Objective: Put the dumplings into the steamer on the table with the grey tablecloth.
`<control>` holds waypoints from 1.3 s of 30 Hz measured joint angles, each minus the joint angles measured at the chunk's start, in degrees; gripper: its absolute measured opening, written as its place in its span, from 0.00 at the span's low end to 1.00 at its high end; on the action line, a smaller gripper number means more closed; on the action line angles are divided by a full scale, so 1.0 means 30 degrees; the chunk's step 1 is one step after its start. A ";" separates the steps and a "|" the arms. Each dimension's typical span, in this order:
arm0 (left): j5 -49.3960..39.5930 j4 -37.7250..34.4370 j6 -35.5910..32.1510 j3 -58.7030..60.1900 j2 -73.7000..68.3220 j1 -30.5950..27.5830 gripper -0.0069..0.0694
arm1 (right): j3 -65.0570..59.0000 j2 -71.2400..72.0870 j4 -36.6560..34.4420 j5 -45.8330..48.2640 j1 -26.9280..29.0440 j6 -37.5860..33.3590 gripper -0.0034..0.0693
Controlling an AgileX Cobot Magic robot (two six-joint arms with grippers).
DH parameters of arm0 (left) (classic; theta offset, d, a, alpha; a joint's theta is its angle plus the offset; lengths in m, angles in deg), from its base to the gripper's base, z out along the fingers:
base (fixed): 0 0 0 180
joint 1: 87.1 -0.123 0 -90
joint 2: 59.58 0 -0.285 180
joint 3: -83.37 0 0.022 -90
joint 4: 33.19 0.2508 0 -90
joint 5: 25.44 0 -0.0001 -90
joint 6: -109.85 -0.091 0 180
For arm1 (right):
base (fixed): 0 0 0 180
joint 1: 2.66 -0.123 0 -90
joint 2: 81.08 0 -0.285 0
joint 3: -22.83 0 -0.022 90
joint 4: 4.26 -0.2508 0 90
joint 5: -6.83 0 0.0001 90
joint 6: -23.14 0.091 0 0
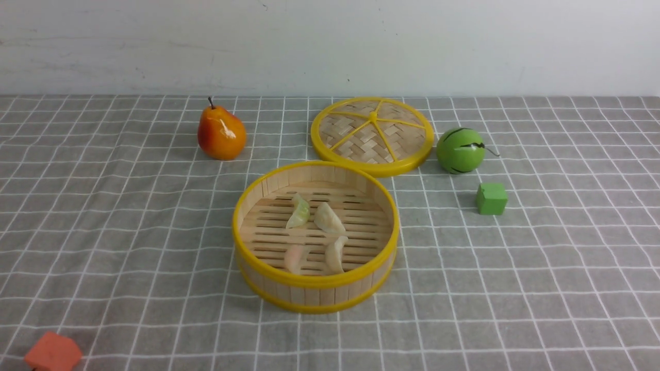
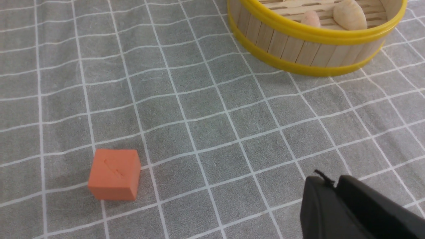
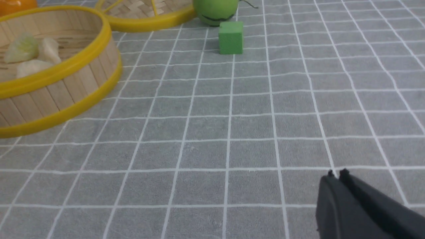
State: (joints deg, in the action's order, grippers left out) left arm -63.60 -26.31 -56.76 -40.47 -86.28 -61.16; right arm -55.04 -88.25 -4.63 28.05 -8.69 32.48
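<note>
All 4 dumplings (image 1: 315,232) sit in steamer (image 1: 315,293). Left gripper (image 2: 333,184) & right gripper (image 3: 337,174) both pinched together, empty, parked near 6 o'clock. Job looks done: don't nudge rim.

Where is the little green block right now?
In the front view the green block sits on the grey tablecloth, right of the steamer, just in front of the green striped ball.

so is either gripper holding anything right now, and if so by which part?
Nothing is held. The left gripper and right gripper both have jaws together over bare grey checked tablecloth. All four dumplings lie in the round bamboo steamer.
</note>
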 joint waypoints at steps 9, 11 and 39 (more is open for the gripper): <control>0.0001 -0.0035 0.0000 0.0000 0.0000 0.0000 0.18 | -0.0099 0.0000 -0.1960 0.0460 0.1255 -0.1388 0.02; 0.0001 -0.0035 0.0000 0.0000 0.0000 0.0000 0.18 | -0.0099 0.0000 -0.1999 0.0460 0.1255 -0.1388 0.02; 0.6374 -0.2658 -0.1634 0.7431 0.6481 -0.6596 0.16 | -0.0099 0.0019 -0.2084 0.0460 0.1291 -0.1370 0.05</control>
State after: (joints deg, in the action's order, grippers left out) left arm -44.48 -34.29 -61.66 -18.18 -66.84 -80.95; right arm -55.34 -88.20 -10.88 29.43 -4.82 28.37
